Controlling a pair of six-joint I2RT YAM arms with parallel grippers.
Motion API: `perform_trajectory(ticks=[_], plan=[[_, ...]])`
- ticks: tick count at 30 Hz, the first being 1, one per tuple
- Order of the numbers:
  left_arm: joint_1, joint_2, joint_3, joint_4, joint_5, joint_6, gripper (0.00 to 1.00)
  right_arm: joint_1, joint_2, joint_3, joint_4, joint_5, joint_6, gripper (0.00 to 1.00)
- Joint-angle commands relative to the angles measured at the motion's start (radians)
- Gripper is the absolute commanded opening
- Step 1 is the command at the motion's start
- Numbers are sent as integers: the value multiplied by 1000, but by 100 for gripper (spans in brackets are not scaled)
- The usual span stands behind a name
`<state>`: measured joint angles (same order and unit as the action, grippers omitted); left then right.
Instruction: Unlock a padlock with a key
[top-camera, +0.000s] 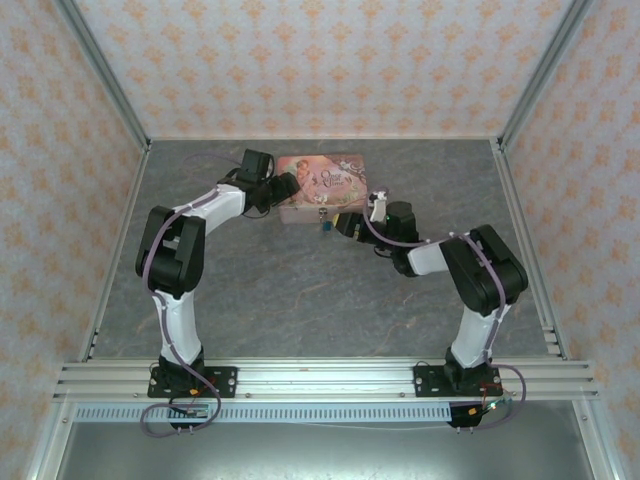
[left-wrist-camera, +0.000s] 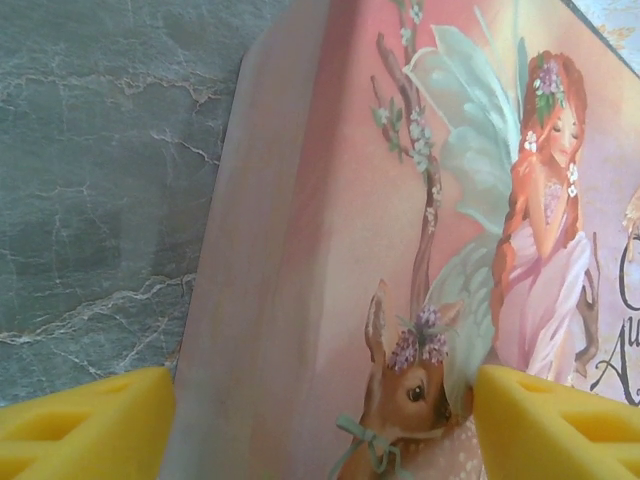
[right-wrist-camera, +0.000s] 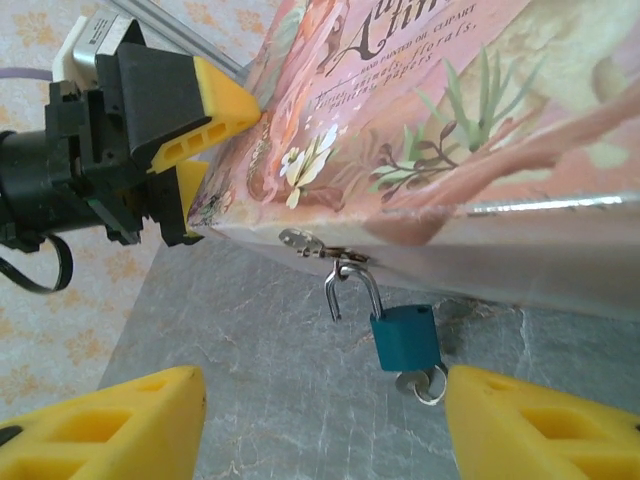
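My right gripper (right-wrist-camera: 320, 430) stands open well above the grey table (right-wrist-camera: 250, 380), fingers wide apart and holding nothing. Just ahead between them hangs the padlock (right-wrist-camera: 405, 338), the key (right-wrist-camera: 420, 381) in its underside. One leg of its shackle is free of the body; the other hooks the hasp (right-wrist-camera: 318, 246) on the pink tin (right-wrist-camera: 450, 120). Farther along, my left gripper (left-wrist-camera: 325, 430) straddles the tin's end; I cannot tell whether it presses.

Small teal padlock (right-wrist-camera: 405, 338) hangs by its sprung-open shackle from the pink tin's (right-wrist-camera: 450, 120) 6 o'clock side, key (right-wrist-camera: 418, 381) in its base.
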<state>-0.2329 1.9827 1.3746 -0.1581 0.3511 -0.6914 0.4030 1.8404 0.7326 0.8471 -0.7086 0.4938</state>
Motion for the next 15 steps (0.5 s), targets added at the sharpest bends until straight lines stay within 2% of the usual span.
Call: perform_trajectory(ticks=[1,7,15], plan=[[4,-19,-94,-64,3,-2,76,5,38,45,40,-49,-13,65],[-8,-57,-176,-35,-7,-22,75,17,111,113,44,-87,-17,66],[-21,-67,-200,-37,-26,-29,75,37,174,165,38,-113,-12,66]])
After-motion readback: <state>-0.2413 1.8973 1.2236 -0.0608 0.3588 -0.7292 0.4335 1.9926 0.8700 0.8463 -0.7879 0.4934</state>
